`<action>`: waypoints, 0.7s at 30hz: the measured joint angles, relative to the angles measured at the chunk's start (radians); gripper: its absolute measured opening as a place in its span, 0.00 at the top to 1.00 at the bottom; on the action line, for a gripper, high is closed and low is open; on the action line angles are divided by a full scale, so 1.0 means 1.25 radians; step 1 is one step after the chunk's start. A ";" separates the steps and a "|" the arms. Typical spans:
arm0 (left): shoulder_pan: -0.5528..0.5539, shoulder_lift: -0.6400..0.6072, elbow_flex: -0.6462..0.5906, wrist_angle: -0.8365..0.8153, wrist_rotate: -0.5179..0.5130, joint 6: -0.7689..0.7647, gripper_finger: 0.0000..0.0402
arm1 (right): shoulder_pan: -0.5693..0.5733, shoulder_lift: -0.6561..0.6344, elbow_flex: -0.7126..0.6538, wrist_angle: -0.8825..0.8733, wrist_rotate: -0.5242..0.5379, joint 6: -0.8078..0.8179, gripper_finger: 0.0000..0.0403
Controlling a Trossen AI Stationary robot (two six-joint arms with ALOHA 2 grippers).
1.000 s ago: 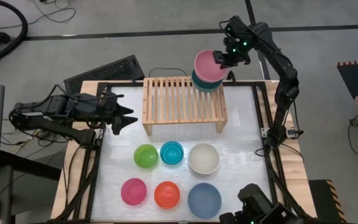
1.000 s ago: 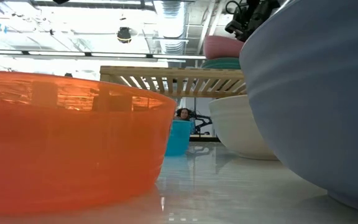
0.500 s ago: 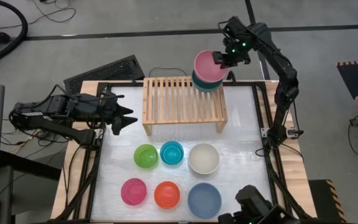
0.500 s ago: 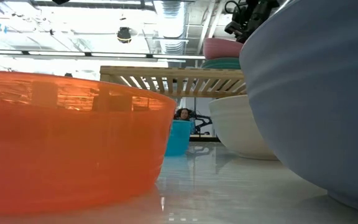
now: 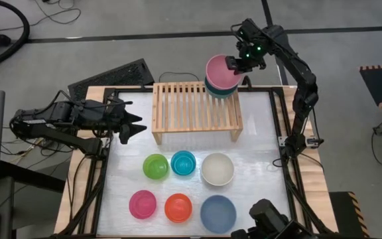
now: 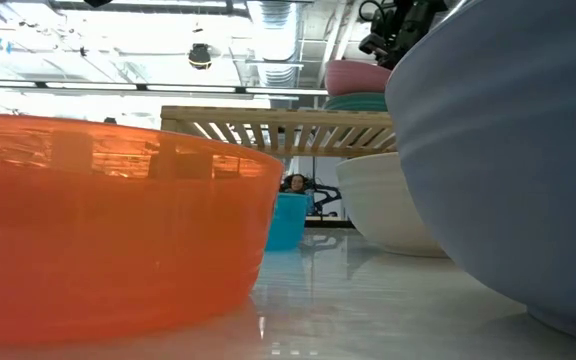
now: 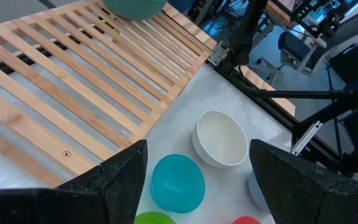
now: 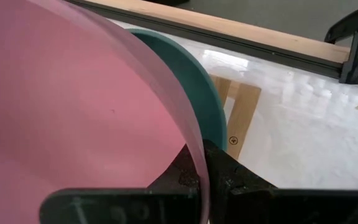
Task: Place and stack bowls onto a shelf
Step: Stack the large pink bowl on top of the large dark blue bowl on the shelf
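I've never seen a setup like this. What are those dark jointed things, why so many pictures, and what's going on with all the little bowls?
The dark jointed things are two robot arms at a table, each ending in two fingers. One picture looks straight down, one sits at table height, and two come from cameras on the arms' wrists.

The right gripper is pinching the rim of a light pink bowl, which sits in or just above a teal green bowl at the far right corner of the wooden shelf. I can't tell whether it is fully nested.

The left gripper waits beside the shelf, fingers open and empty.

Six bowls remain on the table: green, cyan, cream, magenta, orange and slate blue.
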 joint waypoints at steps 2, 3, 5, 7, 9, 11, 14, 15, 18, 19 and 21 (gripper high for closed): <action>0.000 0.000 0.000 0.000 0.000 0.000 0.34 | 0.000 0.000 0.000 0.000 0.000 0.000 0.94; 0.000 0.000 0.000 0.000 0.000 -0.001 0.34 | 0.000 0.000 0.000 0.000 0.002 0.000 0.94; 0.000 0.000 0.000 0.000 0.000 -0.001 0.34 | 0.001 0.000 0.000 0.000 0.011 -0.003 0.94; 0.000 0.000 0.000 0.000 0.000 -0.002 0.34 | 0.005 0.000 0.000 0.000 0.019 -0.004 0.94; 0.000 0.000 0.000 0.000 0.000 -0.002 0.34 | 0.006 0.000 0.000 0.000 0.020 -0.006 0.94; 0.000 0.000 0.000 0.000 0.000 -0.002 0.34 | 0.009 0.000 0.000 -0.001 0.020 -0.006 0.94; 0.000 0.000 0.000 0.000 0.000 -0.002 0.34 | 0.011 0.000 0.000 0.000 0.022 -0.007 0.94; 0.000 0.000 0.000 0.000 0.000 -0.002 0.34 | 0.015 0.000 0.000 0.000 0.026 -0.007 0.94; 0.000 0.000 0.000 0.000 0.000 -0.002 0.34 | 0.024 0.000 0.000 -0.005 0.046 -0.008 0.94; 0.000 0.000 0.000 0.000 0.000 -0.002 0.34 | 0.027 0.000 0.000 -0.007 0.052 -0.009 0.94; 0.000 0.000 0.000 0.000 0.000 -0.002 0.34 | 0.032 0.000 0.000 -0.006 0.055 -0.009 0.94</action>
